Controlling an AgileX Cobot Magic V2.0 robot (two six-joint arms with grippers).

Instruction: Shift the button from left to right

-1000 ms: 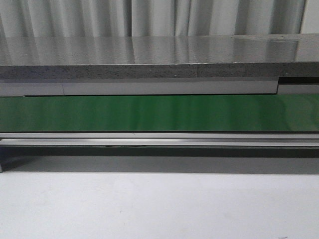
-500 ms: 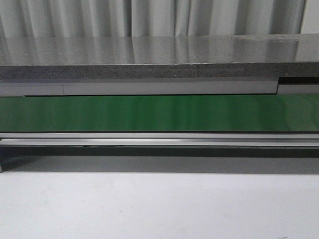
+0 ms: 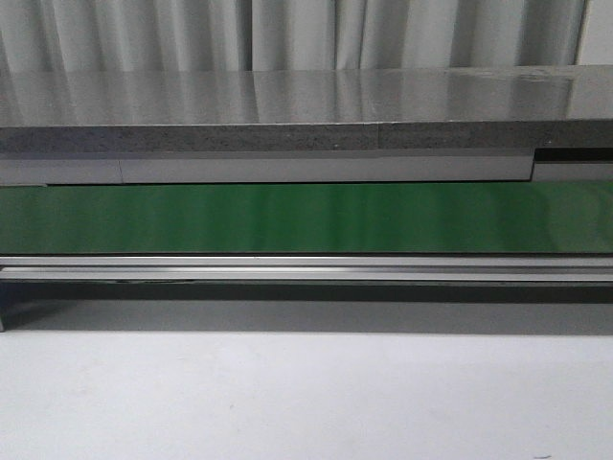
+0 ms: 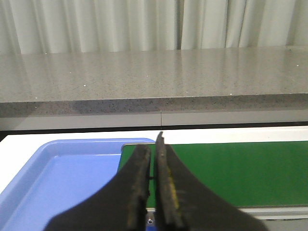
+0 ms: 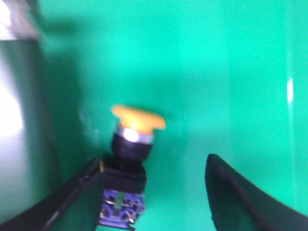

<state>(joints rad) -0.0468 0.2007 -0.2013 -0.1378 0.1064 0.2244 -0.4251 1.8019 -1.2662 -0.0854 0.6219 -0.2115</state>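
Pale curtains (image 3: pixel 287 34) are hanging at the back of the front view, behind a long grey stone counter (image 3: pixel 287 101). Just below the counter a green belt (image 3: pixel 287 218) is running from side to side, with a metal rail (image 3: pixel 287 268) under it and a white table (image 3: pixel 287 402) nearest the camera. No arm and no button are showing here.

From the left wrist, the left gripper (image 4: pixel 153 154) is pointing toward the counter with its two dark fingers (image 4: pixel 140 183) pressed nearly together, holding nothing. A blue tray (image 4: pixel 57 178) is lying beside the end of the green belt. This arm seems to be waiting out of the way.

From the right wrist, the picture is blurry. The button (image 5: pixel 130 159) is sitting on the green belt, its yellow-orange cap leaning off to one side above its black body. The right gripper (image 5: pixel 153 192) is spread wide around it. One finger (image 5: pixel 72 197) is right against the black body, maybe touching it; the other finger is well apart from it. So the fingers are not squeezing it. The wide gap is probably there so the button can fit between them before they close.
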